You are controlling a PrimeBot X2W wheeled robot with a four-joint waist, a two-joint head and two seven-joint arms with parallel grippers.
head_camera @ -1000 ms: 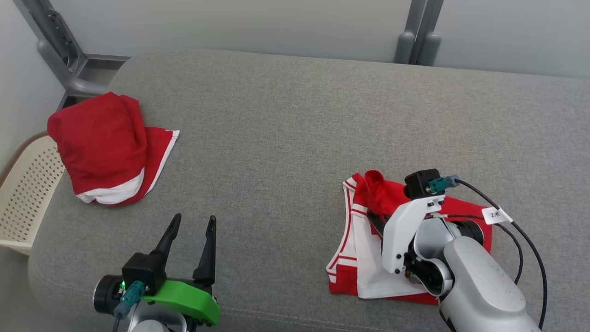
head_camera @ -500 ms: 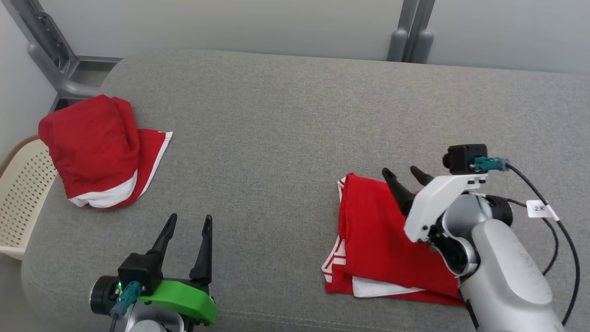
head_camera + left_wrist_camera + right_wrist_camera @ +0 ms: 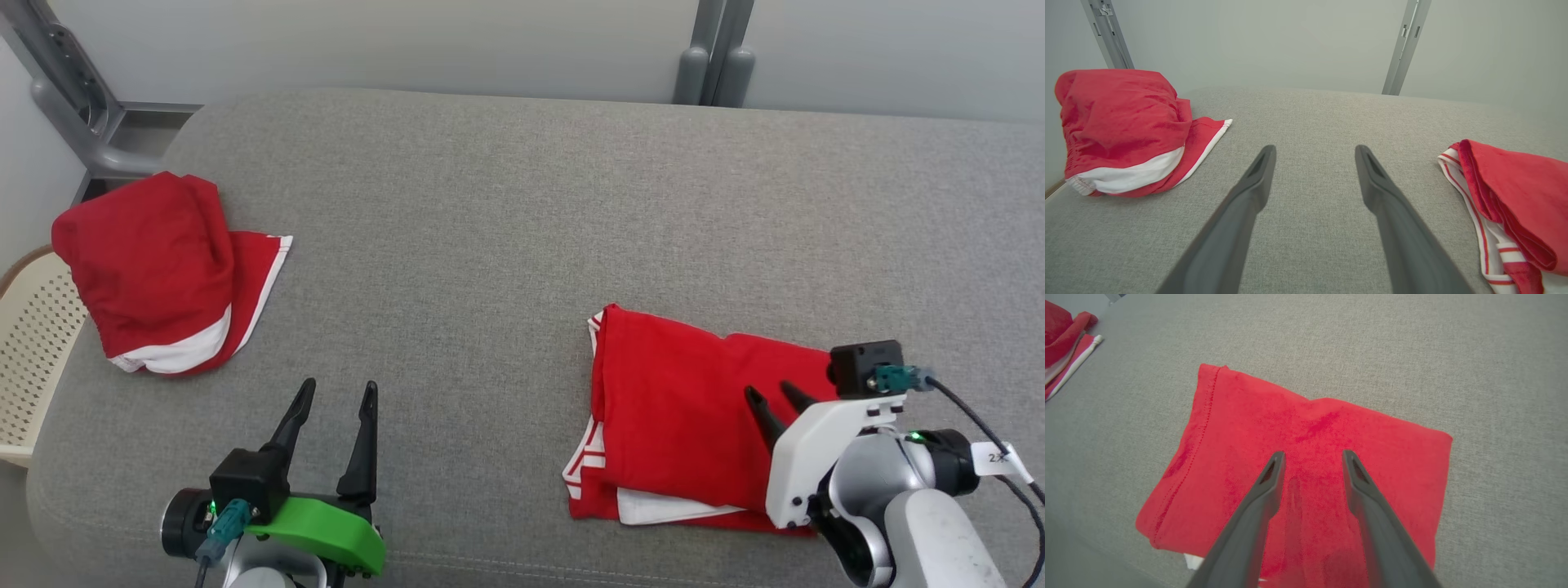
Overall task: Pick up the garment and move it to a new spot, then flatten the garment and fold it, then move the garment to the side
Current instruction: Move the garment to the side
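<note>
The right jaws have let go: a few seconds ago they were pinching a raised flap of the garment (image 3: 678, 408), and now they are standing parted and empty just over its red top, with the arm drawing back toward the robot. The flap is lying turned over, so the garment is resting folded on the right part of the couch (image 3: 490, 204), with white trim peeking out at its near left edge. This fold is looking done, leaving the move to the side. The left jaws are waiting wide open and empty, well apart from it.
</note>
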